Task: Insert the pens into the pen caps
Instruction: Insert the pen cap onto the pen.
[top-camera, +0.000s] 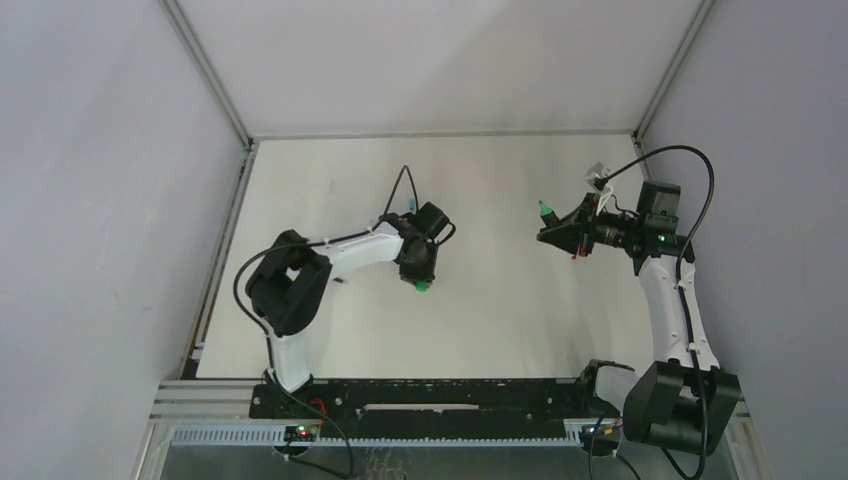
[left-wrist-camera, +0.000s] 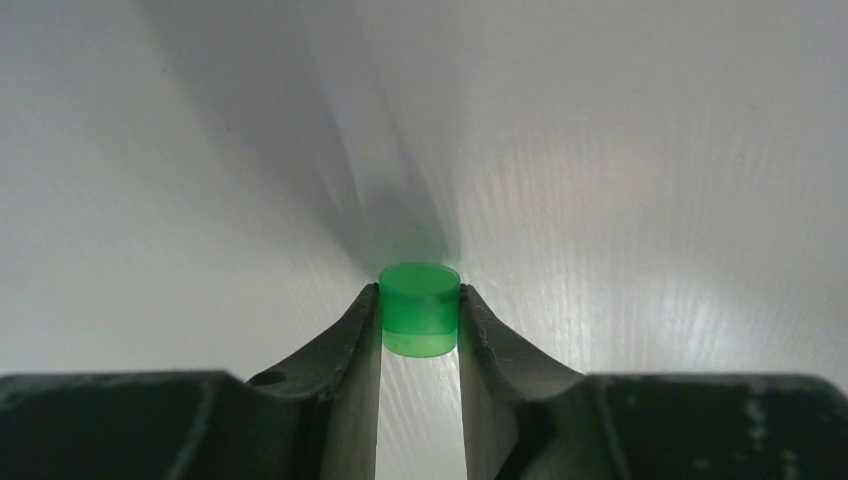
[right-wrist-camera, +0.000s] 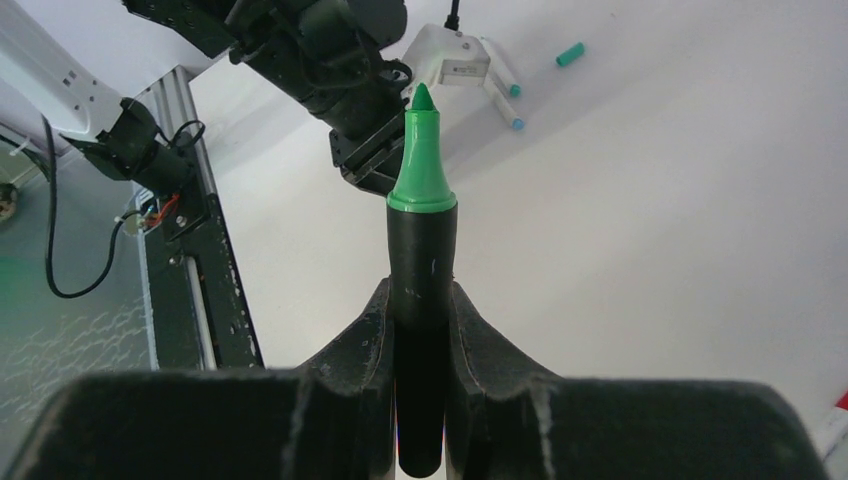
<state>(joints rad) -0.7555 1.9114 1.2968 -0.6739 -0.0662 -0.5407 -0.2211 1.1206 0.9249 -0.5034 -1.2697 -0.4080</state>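
White table (top-camera: 500, 330), grey walls (top-camera: 90, 180); left gripper (left-wrist-camera: 420, 312) clamps green cap (left-wrist-camera: 420, 288); right gripper (right-wrist-camera: 421, 305) clamps black marker (right-wrist-camera: 421, 245).

From above, can make out only a speck of the green cap (top-camera: 422, 288) under the left gripper (top-camera: 418, 278). Lose the lower barrel of the black marker (right-wrist-camera: 421, 230) between the fingers (right-wrist-camera: 360, 345) of the right gripper (right-wrist-camera: 419, 295). Cannot name the red and white scrap (right-wrist-camera: 836, 420) cut by that view's right edge, nor tell how far the two white pens (right-wrist-camera: 503, 106) run behind the white mount (right-wrist-camera: 450, 58) on the far side.
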